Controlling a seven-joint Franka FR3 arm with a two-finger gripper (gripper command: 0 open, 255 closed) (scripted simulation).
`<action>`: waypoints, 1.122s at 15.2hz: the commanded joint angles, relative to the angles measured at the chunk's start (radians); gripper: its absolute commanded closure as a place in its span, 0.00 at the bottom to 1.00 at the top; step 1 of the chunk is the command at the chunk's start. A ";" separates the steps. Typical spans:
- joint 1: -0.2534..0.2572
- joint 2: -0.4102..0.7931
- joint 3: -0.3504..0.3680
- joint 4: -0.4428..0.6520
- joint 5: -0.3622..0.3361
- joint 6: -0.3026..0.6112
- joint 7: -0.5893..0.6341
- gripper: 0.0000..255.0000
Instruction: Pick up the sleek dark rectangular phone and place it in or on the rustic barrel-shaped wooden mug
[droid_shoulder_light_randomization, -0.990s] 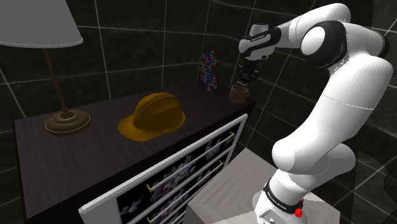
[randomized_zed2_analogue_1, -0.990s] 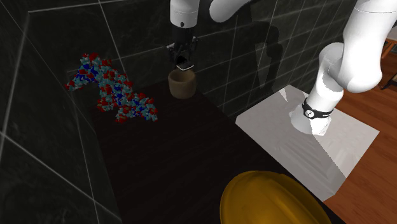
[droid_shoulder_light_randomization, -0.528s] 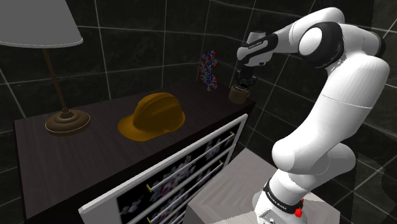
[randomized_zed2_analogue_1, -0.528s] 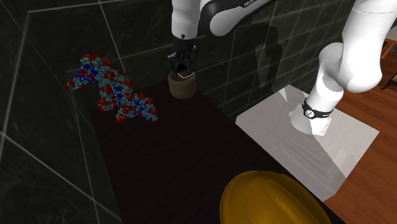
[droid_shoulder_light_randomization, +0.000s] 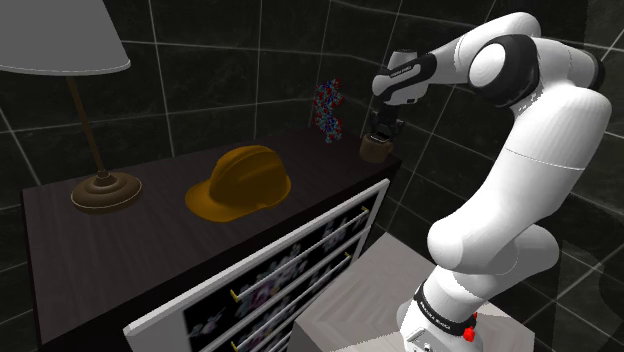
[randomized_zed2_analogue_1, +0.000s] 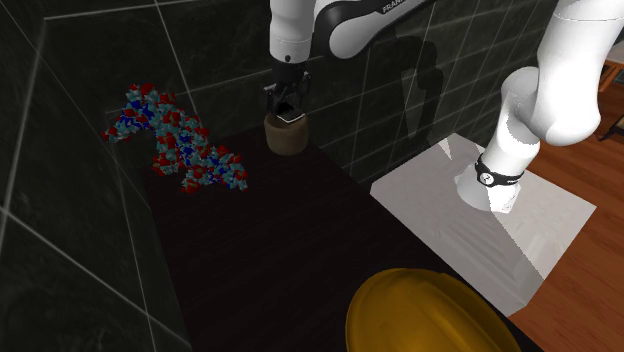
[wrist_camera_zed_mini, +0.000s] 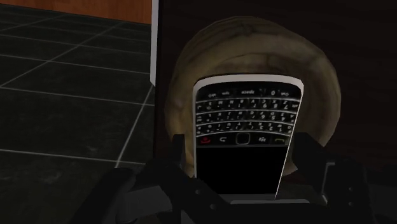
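Observation:
A black phone (wrist_camera_zed_mini: 245, 127) with a keypad and a dark screen is clasped between my two black fingers (wrist_camera_zed_mini: 180, 153). Directly beyond it is the open mouth of the brown barrel-shaped mug (wrist_camera_zed_mini: 318, 76). The mug (droid_shoulder_light_randomization: 375, 150) stands at the far corner of the dark dresser top, close to the tiled wall. My gripper (droid_shoulder_light_randomization: 379, 130) points straight down just above the mug's rim. In the second exterior view the phone (randomized_zed2_analogue_1: 289, 115) sits in the gripper (randomized_zed2_analogue_1: 287, 110) at the mouth of the mug (randomized_zed2_analogue_1: 285, 138).
A yellow hard hat (droid_shoulder_light_randomization: 242, 180) lies mid-dresser, and a lamp (droid_shoulder_light_randomization: 100, 185) stands at the shoulder view's left. A colourful molecule model (randomized_zed2_analogue_1: 180, 145) stands beside the mug by the wall. The dresser edge drops to the white stand (randomized_zed2_analogue_1: 500, 230).
The gripper came down with the phone from slightly above the mug to its rim. Over the last half second it has hardly moved.

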 joint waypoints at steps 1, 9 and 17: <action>0.000 0.001 0.000 0.000 0.000 0.000 0.000 0.00; 0.008 -0.056 0.008 0.053 0.011 -0.111 -0.007 0.00; 0.008 -0.056 0.008 0.053 0.011 -0.111 -0.007 0.00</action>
